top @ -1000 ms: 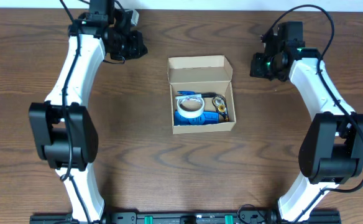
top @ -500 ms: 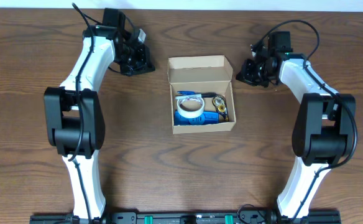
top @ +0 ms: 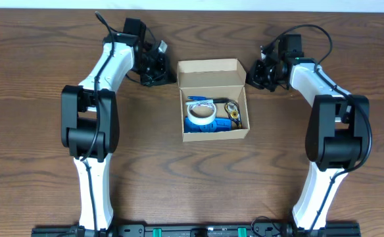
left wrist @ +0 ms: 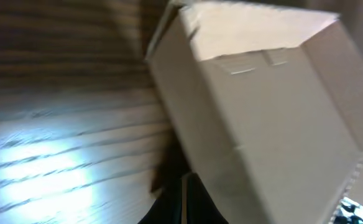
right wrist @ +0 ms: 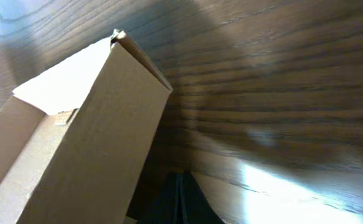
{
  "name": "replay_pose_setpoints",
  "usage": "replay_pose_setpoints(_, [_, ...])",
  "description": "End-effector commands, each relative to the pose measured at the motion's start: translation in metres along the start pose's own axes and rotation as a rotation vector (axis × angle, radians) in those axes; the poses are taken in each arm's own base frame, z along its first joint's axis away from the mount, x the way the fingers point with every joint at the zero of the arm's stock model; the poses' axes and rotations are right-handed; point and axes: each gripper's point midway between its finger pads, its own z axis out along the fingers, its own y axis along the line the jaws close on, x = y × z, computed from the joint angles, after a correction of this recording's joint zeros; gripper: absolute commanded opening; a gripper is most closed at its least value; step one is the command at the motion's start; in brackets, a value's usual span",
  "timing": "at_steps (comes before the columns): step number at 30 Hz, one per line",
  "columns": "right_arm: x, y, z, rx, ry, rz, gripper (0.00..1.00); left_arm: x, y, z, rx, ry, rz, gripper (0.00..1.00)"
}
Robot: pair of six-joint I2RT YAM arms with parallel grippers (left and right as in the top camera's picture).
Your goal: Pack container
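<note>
On the left, the left pincer (top: 160, 71) sits low over the worktop (top: 21, 131) just beside the far left corner of the container (top: 216, 133). Its fingers are clenched together on nothing, and in the left wrist view they show as one dark wedge aimed at the cardboard side wall. Whether the tips actually touch the wall cannot be told. The container stands in the middle of the worktop between the two arms, with its hinged lid flap (top: 210, 66) laid open at the far edge. Inside it a tape roll (top: 200, 116) lies toward the left, and a small yellow-and-black item lies against the right wall, over something blue. On the right, the right pincer (top: 256, 74) mirrors the other one. It is clenched and empty and sits close by the far right corner, and the right wrist view shows the box edge rising just ahead of its tips. Since the goods are already inside, the packing itself looks finished and the step in hand is most likely closing the lid. That would call for both closed tips to get behind the flap and swing it forward and down together, evenly enough that the light box neither skids nor twists. The flap's front edge would then need tucking inside the near wall without catching on the tape roll.
</note>
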Motion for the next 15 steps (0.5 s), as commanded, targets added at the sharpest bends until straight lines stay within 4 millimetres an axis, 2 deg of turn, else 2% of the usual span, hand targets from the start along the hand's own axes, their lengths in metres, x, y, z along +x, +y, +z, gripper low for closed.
replay_pose_setpoints(1, [0.011, 0.003, 0.013, -0.035, 0.045, 0.051, 0.01, -0.006, -0.014, -0.002, 0.077, -0.004, -0.016, 0.06])
replay_pose_setpoints(15, [0.000, 0.050, 0.003, -0.303, 0.047, 0.014, 0.02, -0.006, -0.033, -0.005, 0.183, 0.007, 0.020, 0.06])
